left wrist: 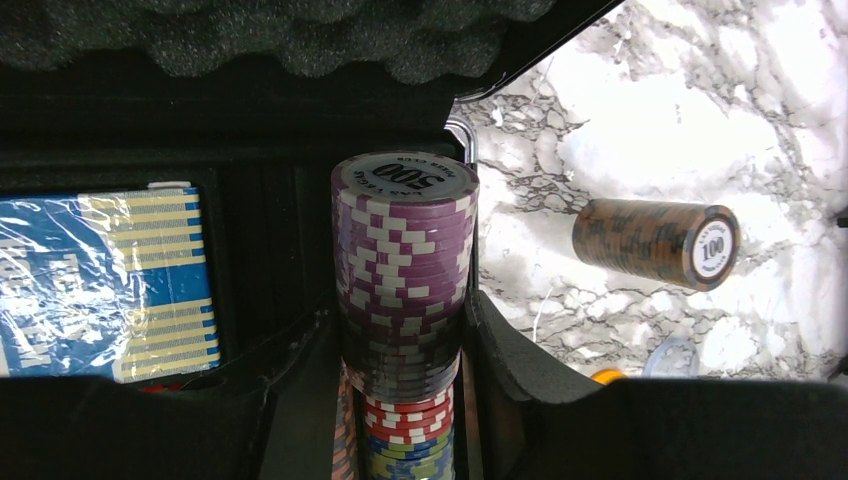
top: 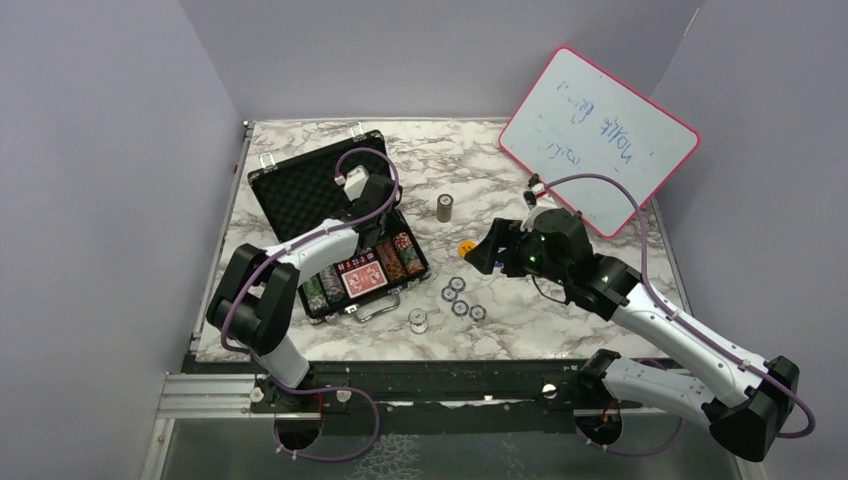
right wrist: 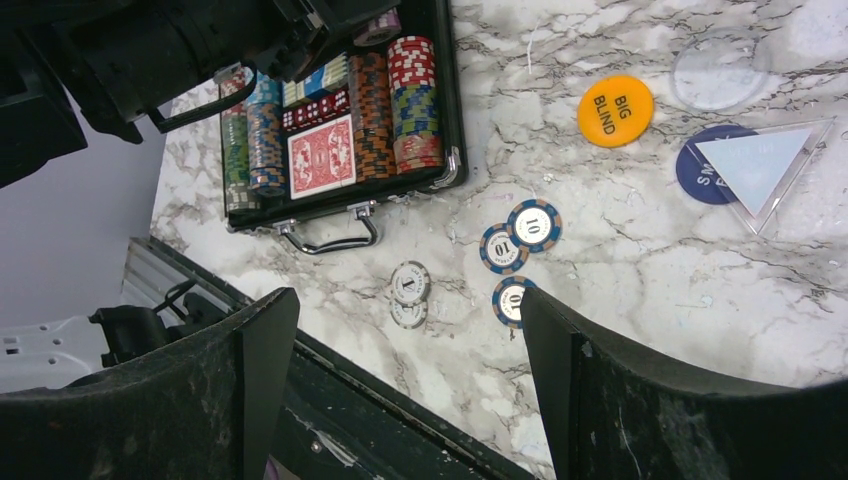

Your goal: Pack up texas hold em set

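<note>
One purple chip stack (left wrist: 405, 260) sits clamped in the left pincer (left wrist: 405, 360) over the briefcase (top: 300, 190); any tilt could spill it. Right pincer (right wrist: 400, 390) gapes empty over loose chips (right wrist: 533, 224).

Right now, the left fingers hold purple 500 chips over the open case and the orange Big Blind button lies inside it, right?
No: the right wrist view shows the Big Blind button on the marble table, outside the case. The left fingers do hold the purple 500 chips.

Purple-white chip stack (left wrist: 405, 270), orange button (right wrist: 615, 110), red-backed deck (right wrist: 322, 155)
</note>
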You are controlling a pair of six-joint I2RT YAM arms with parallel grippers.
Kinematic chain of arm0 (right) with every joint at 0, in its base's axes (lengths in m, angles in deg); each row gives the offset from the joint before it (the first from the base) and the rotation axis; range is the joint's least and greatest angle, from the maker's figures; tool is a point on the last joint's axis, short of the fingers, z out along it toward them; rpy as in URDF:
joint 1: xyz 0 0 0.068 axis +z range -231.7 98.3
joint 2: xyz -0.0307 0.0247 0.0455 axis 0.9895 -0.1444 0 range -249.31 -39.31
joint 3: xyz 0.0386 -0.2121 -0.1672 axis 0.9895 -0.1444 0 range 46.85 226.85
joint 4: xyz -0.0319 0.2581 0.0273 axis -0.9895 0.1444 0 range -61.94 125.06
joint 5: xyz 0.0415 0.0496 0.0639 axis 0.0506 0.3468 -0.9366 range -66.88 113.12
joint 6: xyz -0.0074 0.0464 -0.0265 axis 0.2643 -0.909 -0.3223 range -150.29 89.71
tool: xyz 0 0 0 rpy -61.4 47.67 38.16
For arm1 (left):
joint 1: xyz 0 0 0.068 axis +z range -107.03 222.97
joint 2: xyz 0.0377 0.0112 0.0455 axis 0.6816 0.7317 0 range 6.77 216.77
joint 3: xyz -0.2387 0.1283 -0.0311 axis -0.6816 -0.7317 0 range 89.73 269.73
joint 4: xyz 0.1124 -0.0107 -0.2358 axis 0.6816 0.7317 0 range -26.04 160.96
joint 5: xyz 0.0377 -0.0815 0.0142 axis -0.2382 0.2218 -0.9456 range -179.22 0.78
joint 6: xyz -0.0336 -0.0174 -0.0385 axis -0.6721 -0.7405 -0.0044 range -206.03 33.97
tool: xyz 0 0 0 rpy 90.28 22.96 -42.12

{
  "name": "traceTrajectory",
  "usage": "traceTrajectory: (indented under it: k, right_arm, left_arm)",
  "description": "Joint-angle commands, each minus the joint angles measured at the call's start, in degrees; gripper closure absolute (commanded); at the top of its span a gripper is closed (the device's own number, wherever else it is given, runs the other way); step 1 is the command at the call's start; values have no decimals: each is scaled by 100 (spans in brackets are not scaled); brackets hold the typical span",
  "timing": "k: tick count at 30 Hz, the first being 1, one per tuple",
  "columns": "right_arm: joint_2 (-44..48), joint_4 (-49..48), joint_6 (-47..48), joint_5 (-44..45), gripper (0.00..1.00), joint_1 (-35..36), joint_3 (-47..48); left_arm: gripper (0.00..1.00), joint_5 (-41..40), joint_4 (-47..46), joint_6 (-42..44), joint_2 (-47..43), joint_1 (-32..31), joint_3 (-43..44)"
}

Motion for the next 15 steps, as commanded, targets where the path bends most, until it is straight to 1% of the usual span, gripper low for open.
traceTrajectory:
  k: [1,3,5,11,15]
  right_arm:
    - [77,55,-52,-68,16,6,-94]
    - [81,43,-54,-73,16,6,-108]
    - [80,34,-47,-69,16,6,-123]
    - [63,27,-11,-46,16,6,-117]
    - [41,39,27,-47,16,6,-84]
  left_arm:
    - [100,145,-288,-48,139,-79,294]
    - [99,159,-286,-57,206,-108,311]
    - [96,222,-288,-63,271,-133,336]
    - [75,160,-114,-99,301,-270,434]
    - [64,-26,159,-113,291,-303,517]
